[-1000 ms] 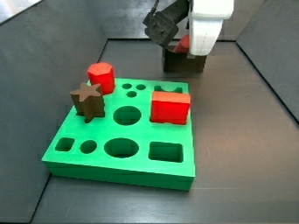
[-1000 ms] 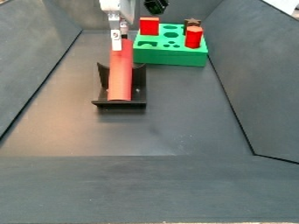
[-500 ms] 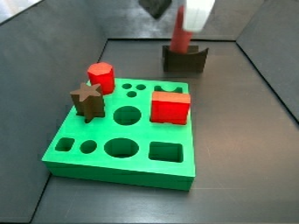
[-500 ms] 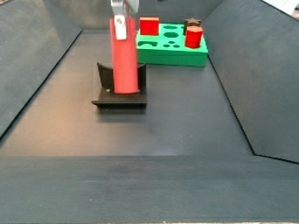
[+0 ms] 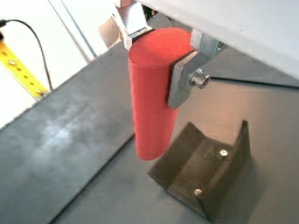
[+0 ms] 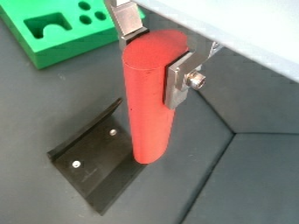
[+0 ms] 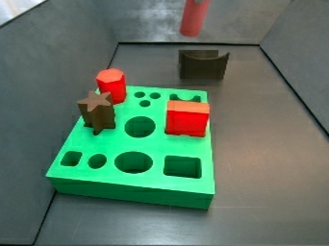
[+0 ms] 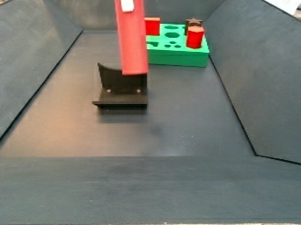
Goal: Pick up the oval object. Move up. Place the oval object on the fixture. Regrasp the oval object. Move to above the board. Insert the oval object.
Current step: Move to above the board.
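Fingers (image 5: 187,72) of the gripper (image 5: 156,48) clamp the top end of the oval object (image 5: 156,96), which hangs upright in the air, clear above the fixture (image 5: 208,168) and apart from the board (image 8: 174,46).

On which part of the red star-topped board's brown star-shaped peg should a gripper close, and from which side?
Grip the brown star-shaped peg by its upper part, from straight above: it stands upright in the board. The red hexagonal peg stands close beside it. The gripper is now shut on the oval object.
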Robot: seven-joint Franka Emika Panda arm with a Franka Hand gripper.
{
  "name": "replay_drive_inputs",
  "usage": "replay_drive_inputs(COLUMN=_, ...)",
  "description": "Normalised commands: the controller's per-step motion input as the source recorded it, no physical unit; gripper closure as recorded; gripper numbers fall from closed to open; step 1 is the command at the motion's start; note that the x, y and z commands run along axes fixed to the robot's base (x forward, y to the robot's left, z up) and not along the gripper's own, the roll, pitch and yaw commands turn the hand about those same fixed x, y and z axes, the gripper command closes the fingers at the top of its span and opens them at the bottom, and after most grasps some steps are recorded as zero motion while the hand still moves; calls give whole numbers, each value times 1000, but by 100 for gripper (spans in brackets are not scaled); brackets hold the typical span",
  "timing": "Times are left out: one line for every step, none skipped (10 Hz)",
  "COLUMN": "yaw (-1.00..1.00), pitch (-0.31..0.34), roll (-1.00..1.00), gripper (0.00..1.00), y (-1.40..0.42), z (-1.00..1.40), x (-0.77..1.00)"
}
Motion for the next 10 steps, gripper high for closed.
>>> replay_drive_inputs(yaw=49, pitch=59, roll=-77, gripper=100, y=40, z=1000, x=-117)
replay_drive_inputs(yaw=38, pitch=51, roll=-78, gripper=100, y=30, z=946, x=-96)
replay_drive_inputs(yaw=22, pitch=52, roll=-75, gripper=100, y=17, z=718, x=-57)
replay_drive_inputs(yaw=15, pitch=59, roll=-72, gripper=100, y=6, z=545, x=-29)
replay_drive_inputs(yaw=11, pitch=73, roll=-69, gripper=100, y=1, z=434, x=-18)
replay_drive_inputs(yaw=5, pitch=100, roll=-74, gripper=100, y=-4, z=215, x=6)
replay_drive_inputs(yaw=1000, pitch=-3, roll=-270, gripper=100, y=-1000, z=174, x=-331)
replay_drive_inputs(yaw=1000, pitch=-7, roll=-263, gripper=100, y=-1000, z=175, x=-330)
replay_drive_inputs(yaw=1000, pitch=-25, roll=-251, gripper=100, y=-1000, z=180, x=-328)
replay_drive_inputs(yaw=1000, pitch=-39, roll=-252, gripper=100, y=-1000, z=173, x=-323)
